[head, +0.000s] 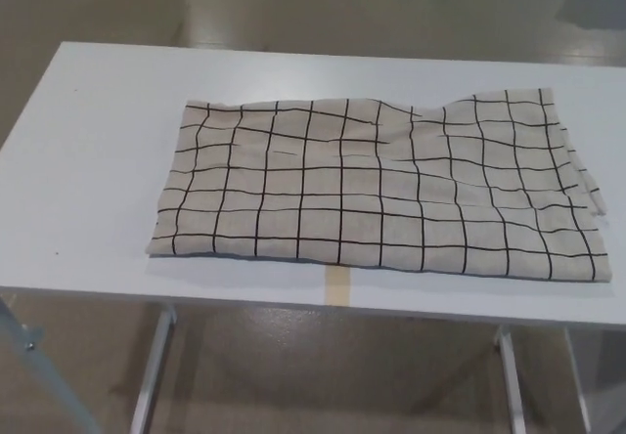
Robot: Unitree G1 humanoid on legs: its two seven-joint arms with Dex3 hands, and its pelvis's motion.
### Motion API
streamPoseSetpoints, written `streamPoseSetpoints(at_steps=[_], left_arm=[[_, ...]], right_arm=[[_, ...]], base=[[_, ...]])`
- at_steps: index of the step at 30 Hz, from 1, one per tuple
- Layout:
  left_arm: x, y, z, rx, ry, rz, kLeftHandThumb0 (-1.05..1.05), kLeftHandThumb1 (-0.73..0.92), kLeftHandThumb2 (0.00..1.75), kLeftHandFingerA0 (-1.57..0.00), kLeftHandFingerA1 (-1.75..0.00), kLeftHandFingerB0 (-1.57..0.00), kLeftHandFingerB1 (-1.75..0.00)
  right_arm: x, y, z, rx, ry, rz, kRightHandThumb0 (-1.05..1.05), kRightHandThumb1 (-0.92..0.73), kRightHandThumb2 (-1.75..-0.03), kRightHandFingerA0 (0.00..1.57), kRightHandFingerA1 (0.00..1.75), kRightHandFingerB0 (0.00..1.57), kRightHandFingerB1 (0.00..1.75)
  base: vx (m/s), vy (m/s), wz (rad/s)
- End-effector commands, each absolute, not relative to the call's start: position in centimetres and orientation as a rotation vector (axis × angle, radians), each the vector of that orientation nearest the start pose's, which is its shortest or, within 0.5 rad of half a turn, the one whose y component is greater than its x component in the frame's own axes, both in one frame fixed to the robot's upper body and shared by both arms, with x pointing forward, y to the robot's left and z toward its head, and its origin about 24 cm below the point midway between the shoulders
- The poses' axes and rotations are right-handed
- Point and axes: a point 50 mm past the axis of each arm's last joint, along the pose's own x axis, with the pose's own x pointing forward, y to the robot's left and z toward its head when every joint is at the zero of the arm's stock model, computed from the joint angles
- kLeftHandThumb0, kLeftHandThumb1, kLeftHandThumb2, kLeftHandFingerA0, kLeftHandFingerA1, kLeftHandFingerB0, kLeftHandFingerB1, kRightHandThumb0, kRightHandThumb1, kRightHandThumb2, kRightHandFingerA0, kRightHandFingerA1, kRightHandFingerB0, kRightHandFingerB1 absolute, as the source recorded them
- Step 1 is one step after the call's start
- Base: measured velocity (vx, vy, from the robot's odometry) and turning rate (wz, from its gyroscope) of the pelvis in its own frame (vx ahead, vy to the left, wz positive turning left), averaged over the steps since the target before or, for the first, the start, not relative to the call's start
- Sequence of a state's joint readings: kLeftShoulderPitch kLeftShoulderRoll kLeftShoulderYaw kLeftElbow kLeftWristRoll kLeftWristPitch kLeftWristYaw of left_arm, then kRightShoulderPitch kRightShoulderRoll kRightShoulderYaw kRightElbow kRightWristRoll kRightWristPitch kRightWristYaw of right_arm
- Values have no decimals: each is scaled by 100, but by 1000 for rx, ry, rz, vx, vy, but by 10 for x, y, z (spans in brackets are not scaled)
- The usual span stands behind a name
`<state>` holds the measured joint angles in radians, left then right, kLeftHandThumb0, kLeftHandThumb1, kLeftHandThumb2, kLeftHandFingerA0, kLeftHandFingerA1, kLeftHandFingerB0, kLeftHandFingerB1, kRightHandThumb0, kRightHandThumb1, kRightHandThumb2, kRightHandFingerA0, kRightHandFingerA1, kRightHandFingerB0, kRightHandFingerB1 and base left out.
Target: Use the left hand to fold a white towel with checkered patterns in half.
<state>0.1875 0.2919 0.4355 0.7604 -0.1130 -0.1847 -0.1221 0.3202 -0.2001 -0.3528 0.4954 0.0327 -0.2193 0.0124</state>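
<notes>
Off-white cloth towel with a black checkered grid [377, 188] lying spread on the white rectangular table [88, 160], nearer its front edge

Head view: neither hand shows, so their state is unknown; folding looks unstarted, and the left hand must first grasp a towel edge

Plain white table [88, 160] on metal legs [152, 370], with a strip of tan tape [336, 285] on its near edge. Shiny beige-grey floor [323, 4] all around, soft light glaring off it at the far side.
</notes>
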Motion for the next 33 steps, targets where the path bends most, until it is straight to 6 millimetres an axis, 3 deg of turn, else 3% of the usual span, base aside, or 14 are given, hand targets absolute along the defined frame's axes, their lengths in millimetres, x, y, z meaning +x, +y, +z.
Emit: streamPoseSetpoints(at_steps=[1,6,7,11,12,13,15,16,18,20,22,23,27,33], left_arm=[[113,336,-73,9,475,504,-18,31,80,-30,-55,-15,-48],[115,337,-72,2,467,496,-18,31,80,-25,-54,-12,-47],[115,337,-71,-3,458,490,-20,47,54,-32,-39,-18,-32],[117,336,-69,4,442,481,-21,47,54,-27,-38,-15,-31],[120,334,-66,23,420,474,-26,45,61,-22,-41,-6,-31],[126,331,-58,55,368,457,-22,44,90,-1,-49,0,-47],[127,330,-56,61,356,453,-22,44,90,-1,-49,0,-47],[133,328,-47,108,319,430,-35,43,57,-6,-28,-6,-24],[144,319,-21,208,187,373,-50,32,72,-1,-25,-2,-22],[150,313,-1,272,86,335,-52,33,73,-3,-24,-4,-22],[152,311,7,297,46,319,-56,35,73,-6,-16,-7,-20],[156,307,22,339,-34,288,-58,36,74,-6,-20,-6,-30],[168,291,66,480,-263,198,-57,36,75,-7,-15,-7,-26],[188,270,114,677,-502,139,-56,37,74,0,-24,-6,-29]], right_arm=[[109,-302,-50,-108,315,-530,-38,-52,-55,54,70,51,58],[109,-299,-50,-95,308,-531,-38,-52,-55,54,70,51,57],[110,-294,-49,-82,297,-523,-38,-52,-55,55,70,51,57],[113,-284,-51,-41,288,-499,-36,-51,-55,56,70,53,57],[115,-278,-50,-25,312,-472,-31,-50,-54,56,70,56,57],[114,-270,-46,-36,338,-402,-31,-53,-55,57,68,56,55],[113,-268,-45,-40,342,-385,-31,-53,-55,57,68,56,55],[111,-259,-42,-62,344,-321,-31,-55,-56,55,67,55,53],[112,-244,-40,-80,329,-253,-31,-55,-56,54,66,53,53],[114,-236,-40,-97,321,-222,-31,-56,-56,54,66,52,53],[115,-235,-41,-107,324,-218,-32,-56,-56,53,66,51,54],[117,-235,-42,-126,329,-212,-34,-57,-57,53,66,51,54],[121,-236,-42,-136,320,-205,-34,-57,-57,54,66,50,54],[133,-235,-41,-144,293,-213,-34,-57,-57,53,67,49,54]], base=[[0,0,0],[0,0,0],[0,0,0],[0,0,0],[0,0,0],[0,0,0],[0,0,0],[0,0,0],[0,0,0],[0,0,0],[0,0,0],[0,0,0],[0,0,0],[0,0,0]])
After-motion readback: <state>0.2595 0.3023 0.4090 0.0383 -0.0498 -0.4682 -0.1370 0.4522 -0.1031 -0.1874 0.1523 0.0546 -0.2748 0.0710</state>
